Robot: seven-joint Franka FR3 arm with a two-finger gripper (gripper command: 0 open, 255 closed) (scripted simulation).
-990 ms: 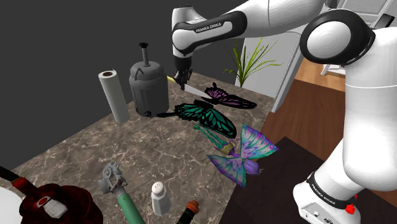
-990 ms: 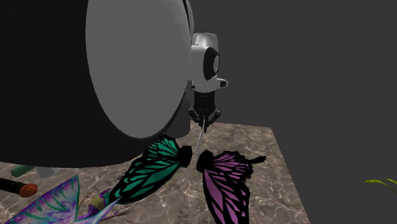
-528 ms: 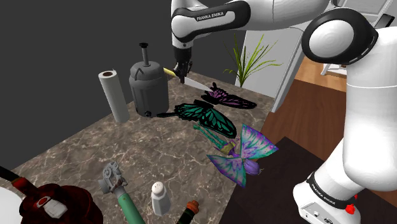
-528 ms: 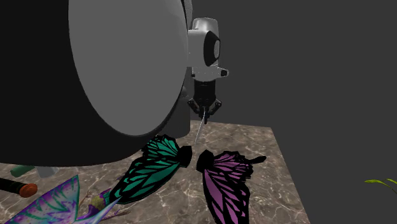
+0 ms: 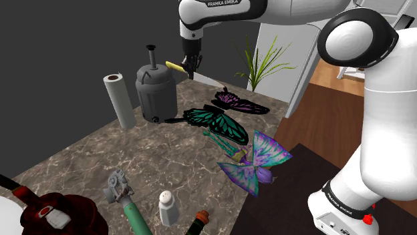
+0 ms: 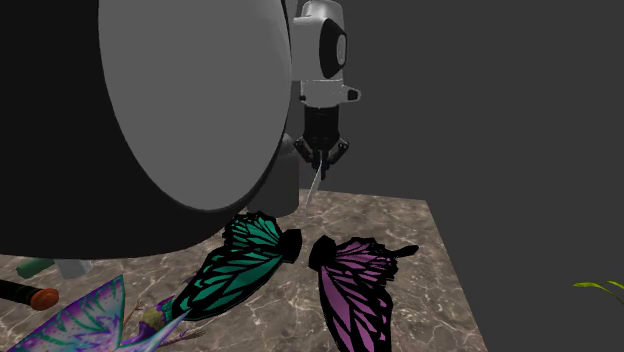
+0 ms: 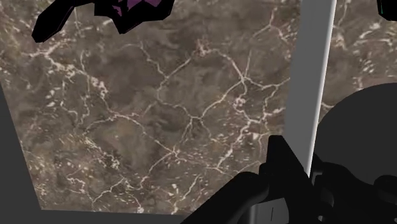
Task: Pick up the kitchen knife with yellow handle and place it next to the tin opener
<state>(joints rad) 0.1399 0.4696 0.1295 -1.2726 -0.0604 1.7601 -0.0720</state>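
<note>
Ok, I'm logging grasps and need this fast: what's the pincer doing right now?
Pincer: closed on the yellow-handled knife, which it holds in the air above the table.

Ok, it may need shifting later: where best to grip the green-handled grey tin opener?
Probably its straight green handle, from above, clasped across its width: the tin opener lies flat on the brown marble table, and its grey head is lumpy.

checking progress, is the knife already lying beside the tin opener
No, the knife is clasped in the gripper above the far end of the table, while the tin opener lies at the near end.
</note>
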